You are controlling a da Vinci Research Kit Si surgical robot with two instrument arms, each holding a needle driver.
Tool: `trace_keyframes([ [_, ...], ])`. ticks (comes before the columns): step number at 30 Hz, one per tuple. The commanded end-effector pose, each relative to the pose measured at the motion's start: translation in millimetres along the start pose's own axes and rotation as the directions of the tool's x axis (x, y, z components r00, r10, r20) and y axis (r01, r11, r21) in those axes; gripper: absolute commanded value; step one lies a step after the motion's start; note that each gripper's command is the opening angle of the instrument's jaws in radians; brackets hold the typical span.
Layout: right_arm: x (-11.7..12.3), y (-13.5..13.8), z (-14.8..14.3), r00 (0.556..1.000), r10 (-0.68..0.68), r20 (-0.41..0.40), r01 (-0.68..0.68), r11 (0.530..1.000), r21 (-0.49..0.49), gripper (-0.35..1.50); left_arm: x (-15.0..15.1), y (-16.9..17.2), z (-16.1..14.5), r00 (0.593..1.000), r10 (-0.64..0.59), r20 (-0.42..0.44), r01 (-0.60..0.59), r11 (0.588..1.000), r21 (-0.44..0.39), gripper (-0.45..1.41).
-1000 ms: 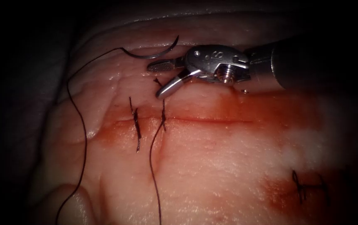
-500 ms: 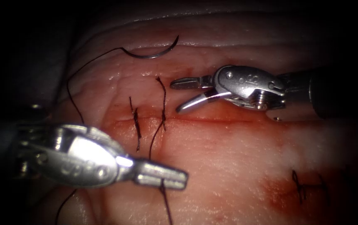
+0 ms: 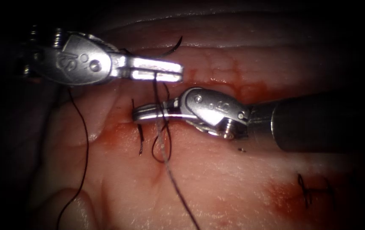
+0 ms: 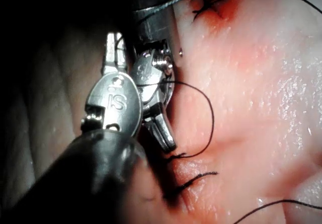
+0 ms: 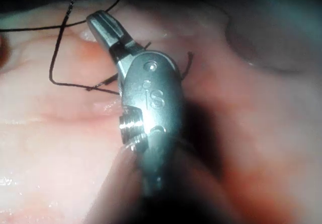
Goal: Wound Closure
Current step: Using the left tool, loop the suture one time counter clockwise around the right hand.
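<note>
left end effector (image 3: 165,69) grips thin dark thread (image 3: 155,91); right end effector (image 3: 142,114) closed, empty; curved needle (image 3: 172,49) lies free on glistening tissue (image 3: 233,170).

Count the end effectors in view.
2. Left end effector above the cut, shut on thread; right end effector over the cut, shut, thread crossing it. Needle lies free on tissue.

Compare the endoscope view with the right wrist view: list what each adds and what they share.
Endoscope view: the left tool, shut on the thread; the needle free on the tissue, not in it, partly behind that tool. Right wrist view: a close look at the right tool, thread passing beside its tip. Shared: right tool, thread, tissue; what the right tool holds is unclear.
</note>
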Motion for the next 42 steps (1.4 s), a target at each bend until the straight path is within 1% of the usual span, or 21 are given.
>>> trace_keyframes([
  [1, -0.7, -0.3, 0.9, 1.000, 0.003, -0.005, -0.003, 1.000, 0.007, -0.35, -0.6, -0.1, 0.5, 1.000, 0.002, -0.002, -0.002, 1.000, -0.001, -0.45],
  [3, -0.5, -0.8, 1.2, 0.998, 0.006, -0.055, -0.004, 1.000, 0.026, -0.35, -3.1, -0.8, -0.3, 1.000, 0.004, -0.010, -0.004, 1.000, 0.017, -0.45],
  [7, -0.4, -1.4, 1.3, 0.996, 0.008, -0.091, -0.005, 0.999, 0.033, -0.35, -5.4, -1.2, -0.8, 1.000, 0.010, -0.010, -0.009, 1.000, 0.025, -0.45],
  [12, -0.2, -1.8, 1.3, 0.986, 0.032, -0.165, -0.025, 0.999, 0.047, -0.35, -7.8, -1.4, -1.3, 1.000, 0.024, -0.011, -0.023, 0.999, 0.038, -0.45],
  [15, -0.1, -1.9, 0.8, 0.977, 0.049, -0.209, -0.039, 0.998, 0.053, -0.35, -9.1, -1.2, -1.7, 1.000, 0.025, -0.012, -0.025, 0.999, 0.037, -0.45],
  [17, 0.2, -1.9, 0.0, 0.970, 0.055, -0.237, -0.050, 0.998, 0.030, -0.35, -10.3, -0.9, -2.3, 1.000, 0.023, -0.012, -0.022, 0.999, 0.032, -0.45],
  [18, 0.2, -1.9, 0.0, 0.970, 0.055, -0.237, -0.050, 0.998, 0.030, -0.35, -10.3, -0.9, -2.3, 1.000, 0.023, -0.012, -0.022, 0.999, 0.032, -0.45],
  [21, 1.0, -1.6, -1.4, 0.963, 0.069, -0.259, -0.078, 0.997, -0.023, -0.35, -12.1, 0.4, -3.2, 1.000, 0.007, -0.013, -0.007, 1.000, 0.026, -0.45],
  [23, 1.3, -1.4, -1.8, 0.964, 0.073, -0.256, -0.087, 0.995, -0.044, -0.35, -12.6, 1.2, -3.3, 1.000, -0.001, -0.013, 0.001, 1.000, 0.022, -0.45],
  [25, 1.7, -1.2, -2.6, 0.966, 0.079, -0.247, -0.103, 0.991, -0.086, -0.35, -13.2, 2.3, -3.3, 1.000, -0.011, -0.010, 0.011, 1.000, 0.017, -0.45],
  [31, 2.6, -0.9, -3.9, 0.951, 0.138, -0.275, -0.177, 0.977, -0.120, -0.35, -14.6, 5.1, -2.7, 1.000, -0.031, 0.000, 0.031, 0.999, 0.012, -0.45],
  [32, 2.6, -0.9, -3.9, 0.951, 0.138, -0.275, -0.177, 0.977, -0.120, -0.35, -14.6, 5.1, -2.7, 1.000, -0.031, 0.000, 0.031, 0.999, 0.012, -0.45],
  [33, 2.9, -0.9, -4.3, 0.948, 0.169, -0.268, -0.219, 0.961, -0.167, -0.35, -15.3, 6.0, -2.5, 0.999, -0.037, 0.004, 0.037, 0.999, 0.010, -0.45],
  [36, 3.0, -1.1, -4.6, 0.937, 0.224, -0.268, -0.286, 0.933, -0.217, -0.35, -16.1, 7.4, -2.2, 0.999, -0.049, 0.008, 0.049, 0.999, 0.011, -0.45],
  [37, 3.0, -1.1, -4.7, 0.928, 0.254, -0.271, -0.324, 0.911, -0.255, -0.35, -16.3, 7.8, -2.0, 0.999, -0.050, 0.014, 0.050, 0.999, 0.006, -0.45],
  [38, 3.0, -1.0, -4.6, 0.898, 0.326, -0.294, -0.415, 0.850, -0.324, -0.35, -16.7, 8.8, -1.6, 0.998, -0.063, 0.025, 0.063, 0.998, 0.001, -0.45],
  [39, 2.9, -0.9, -4.4, 0.877, 0.367, -0.310, -0.468, 0.800, -0.376, -0.35, -16.8, 9.5, -1.2, 0.997, -0.063, 0.033, 0.063, 0.998, 0.001, -0.45],
  [40, 2.9, -0.8, -4.3, 0.878, 0.366, -0.309, -0.469, 0.785, -0.405, -0.35, -16.8, 9.8, -0.9, 0.997, -0.066, 0.032, 0.066, 0.998, -0.003, -0.45],
  [41, 2.6, -0.8, -4.2, 0.877, 0.372, -0.302, -0.476, 0.755, -0.450, -0.20, -16.6, 10.2, -0.5, 0.997, -0.069, 0.031, 0.069, 0.998, -0.007, -0.45],
  [42, 2.5, -0.7, -4.1, 0.884, 0.369, -0.287, -0.466, 0.747, -0.474, -0.10, -16.5, 10.4, -0.3, 0.997, -0.067, 0.029, 0.068, 0.998, -0.013, -0.45],
])
